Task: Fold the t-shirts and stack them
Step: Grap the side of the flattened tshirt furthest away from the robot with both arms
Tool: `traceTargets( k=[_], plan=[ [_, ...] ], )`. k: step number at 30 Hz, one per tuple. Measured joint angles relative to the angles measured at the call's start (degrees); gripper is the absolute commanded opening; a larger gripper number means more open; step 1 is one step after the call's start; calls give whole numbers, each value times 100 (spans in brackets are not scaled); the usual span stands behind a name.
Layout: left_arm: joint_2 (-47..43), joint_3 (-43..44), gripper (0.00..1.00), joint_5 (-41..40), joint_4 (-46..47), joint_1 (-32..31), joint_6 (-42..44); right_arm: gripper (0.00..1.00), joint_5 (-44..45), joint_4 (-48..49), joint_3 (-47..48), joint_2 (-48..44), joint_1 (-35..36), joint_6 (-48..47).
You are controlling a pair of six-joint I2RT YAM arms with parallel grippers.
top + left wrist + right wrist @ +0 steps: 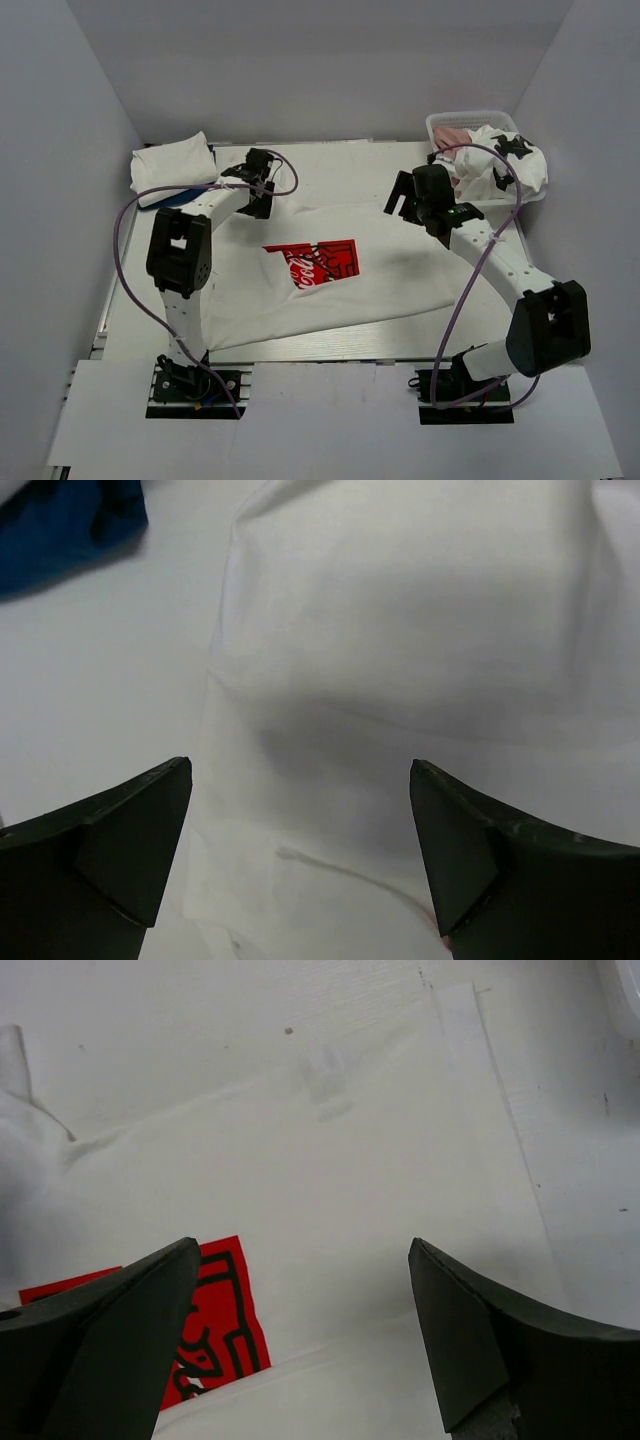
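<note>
A white t-shirt with a red chest print [318,262] lies spread on the table, partly folded. My left gripper [262,185] is open over its far left part; the left wrist view shows white cloth [400,660] between the jaws [300,850]. My right gripper [405,200] is open above the shirt's right side; the right wrist view shows the red print [215,1310] and white cloth [350,1190] below its jaws [305,1340]. A folded white tee [172,165] lies on a blue one [170,200] at far left. A white tee with black patches [510,160] and a pink one [455,135] sit in the basket.
A white plastic basket [440,122] stands at the back right corner. Purple cables loop from both arms. The enclosure walls close in at the left, right and back. The blue cloth [60,525] shows at the top left of the left wrist view.
</note>
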Motion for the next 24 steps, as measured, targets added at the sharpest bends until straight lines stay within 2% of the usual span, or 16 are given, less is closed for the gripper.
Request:
traceTargets(
  k=[8,14,16,17,18,20,21,23,24],
  plan=[
    [1176,876,100,-131,728,24,1456,90,-101,-46,2,271,-177,-293],
    [1930,2065,100,13,1045,52,1825,90,-295,-52,2,501,-291,-367],
    [2173,2380,93,2,1099,57,1893,90,-356,-57,2,560,-332,-376],
    [2286,2498,93,-20,1126,63,1908,90,-396,-57,2,575,-354,-380],
    [2409,2629,87,-48,1145,68,1915,90,-426,-59,2,584,-369,-391],
    [2612,2820,83,-98,1172,90,1888,90,-483,-59,7,603,-402,-404],
    [2675,2848,73,-96,1187,109,1878,90,-505,-59,15,623,-422,-415],
    [2691,2870,63,-103,1231,157,1840,90,-518,-59,39,671,-448,-433],
    [2691,2892,37,-90,1235,190,1816,90,-522,-59,44,697,-468,-439]
  ],
)
